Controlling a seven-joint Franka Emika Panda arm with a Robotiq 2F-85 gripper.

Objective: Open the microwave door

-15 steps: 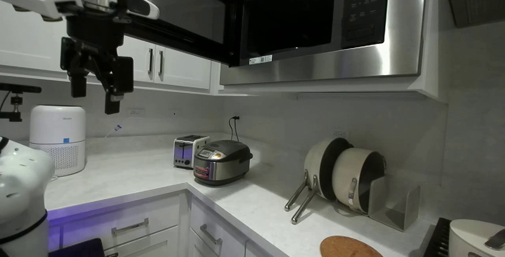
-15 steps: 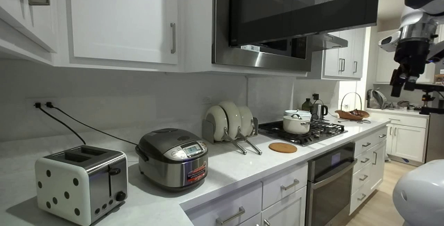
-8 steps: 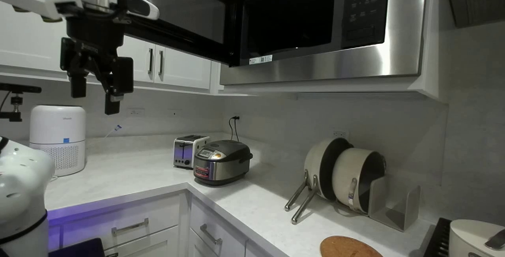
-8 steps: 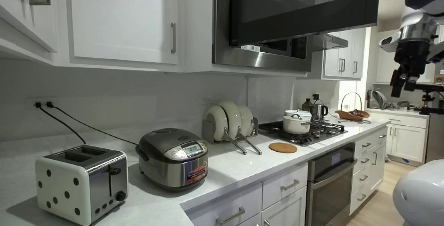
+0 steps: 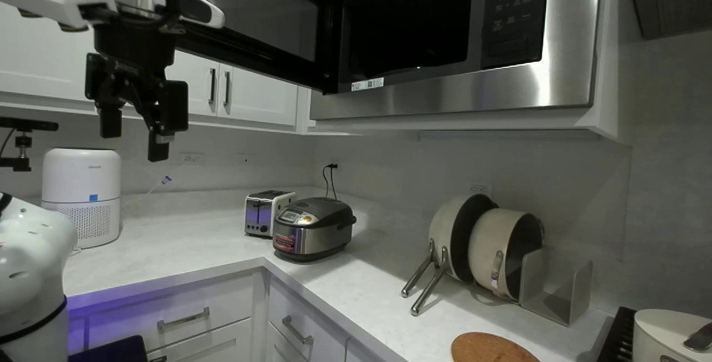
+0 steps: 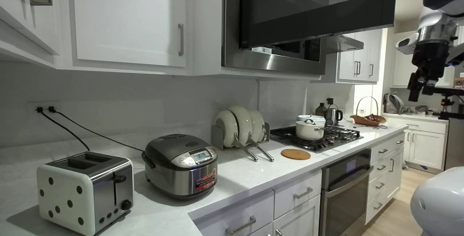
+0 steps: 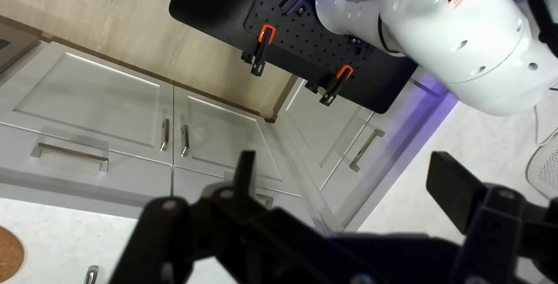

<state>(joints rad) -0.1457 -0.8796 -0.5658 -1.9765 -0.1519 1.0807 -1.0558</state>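
The microwave door, a dark glass panel with a black frame, stands swung wide open in both exterior views (image 5: 261,17) (image 6: 319,11). The microwave (image 5: 456,95) shows its dark inside and steel front; its steel frame also shows in an exterior view (image 6: 275,63). My gripper (image 5: 134,135) points down, open and empty, below the level of the door's lower edge. In an exterior view the gripper (image 6: 421,90) is right of the door's free edge, apart from it. In the wrist view the gripper (image 7: 344,179) has its fingers wide apart with nothing between them. The door is out of the wrist view.
A toaster (image 6: 85,192) and a rice cooker (image 6: 181,167) stand on the counter (image 5: 194,239) below. Pans (image 5: 500,251) stand in a rack. A pot (image 6: 310,129) is on the stove. White cabinets (image 6: 130,22) flank the microwave. An air purifier (image 5: 82,195) stands behind the arm.
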